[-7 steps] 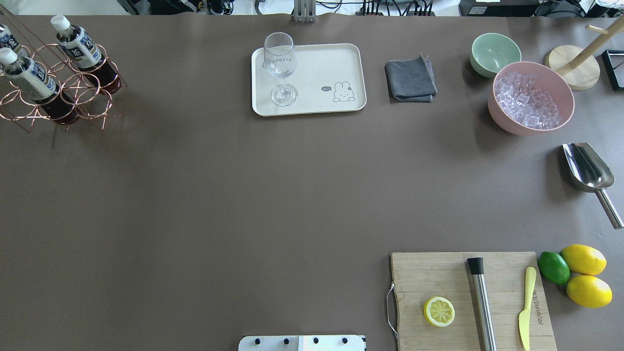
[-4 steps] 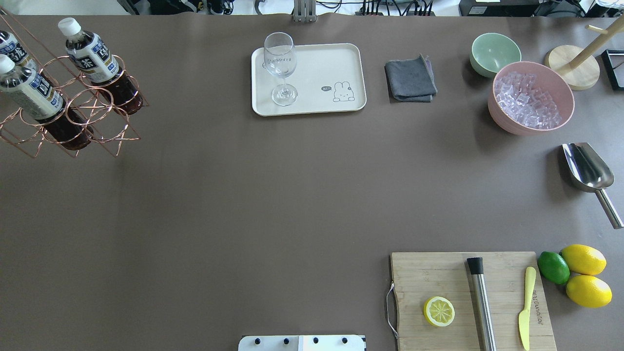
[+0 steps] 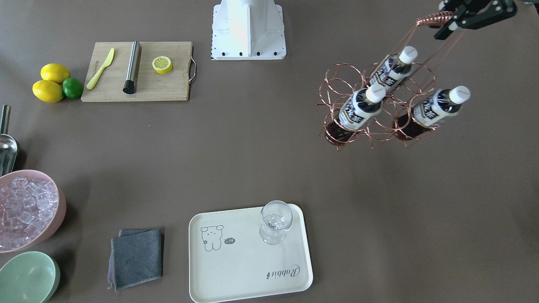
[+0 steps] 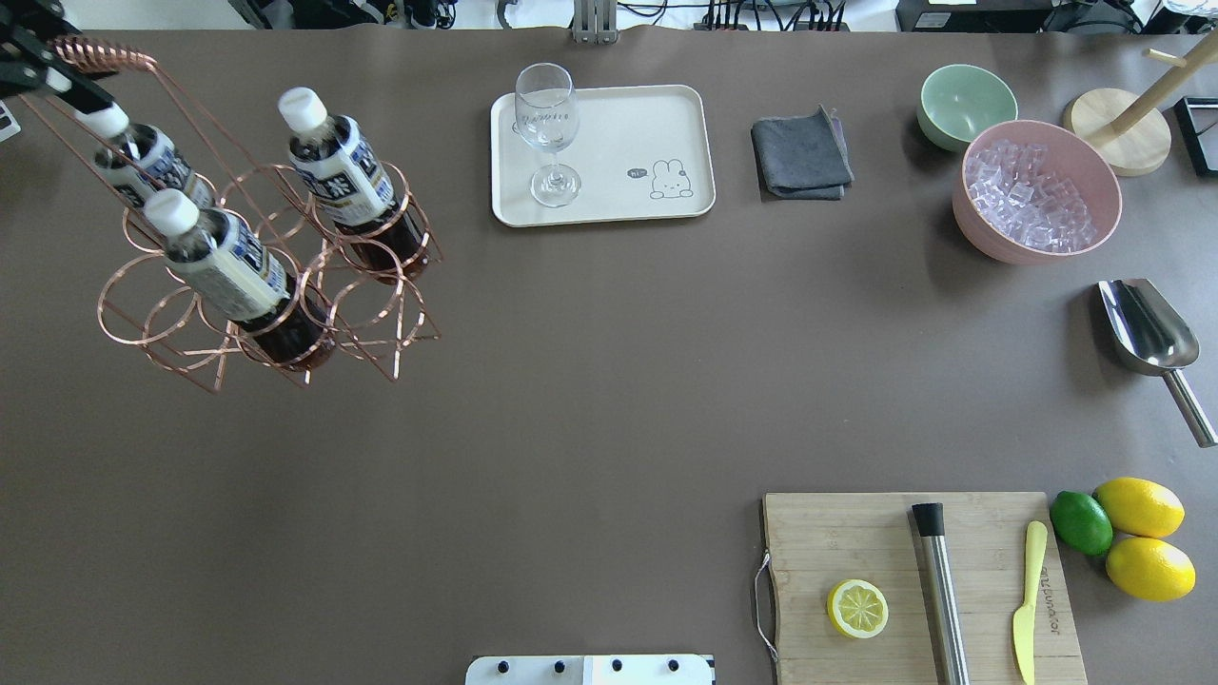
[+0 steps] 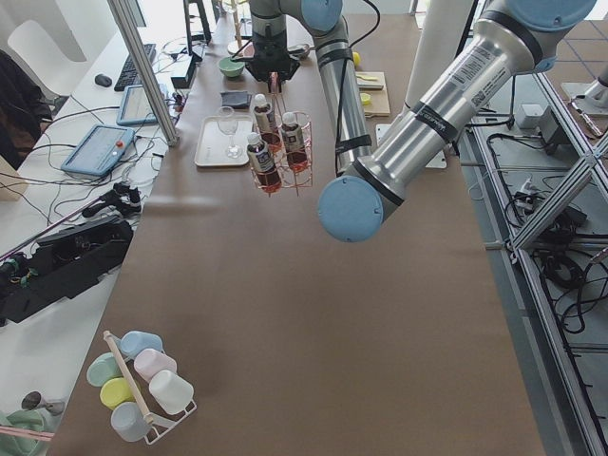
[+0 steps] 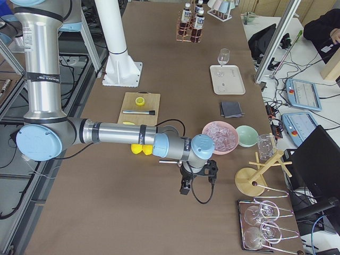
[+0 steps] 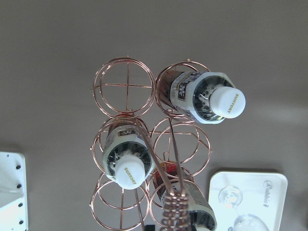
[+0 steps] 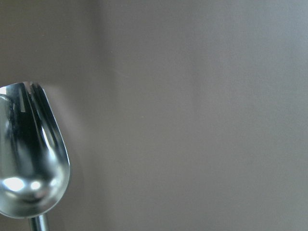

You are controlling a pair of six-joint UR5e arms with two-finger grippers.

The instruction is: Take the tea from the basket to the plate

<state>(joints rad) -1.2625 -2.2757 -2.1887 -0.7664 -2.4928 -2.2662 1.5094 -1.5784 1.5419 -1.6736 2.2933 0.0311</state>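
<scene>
Three teas upright in basket, hung from left gripper clamped on handle, to bring all nearer plate; right gripper: open

Light even, diffuse, from above; soft shadows beside pink bowl on matte table. Bright glare spots on scoop, right wrist view. Handle of basket slightly soft near left wrist lens; elsewhere sharp.
</scene>
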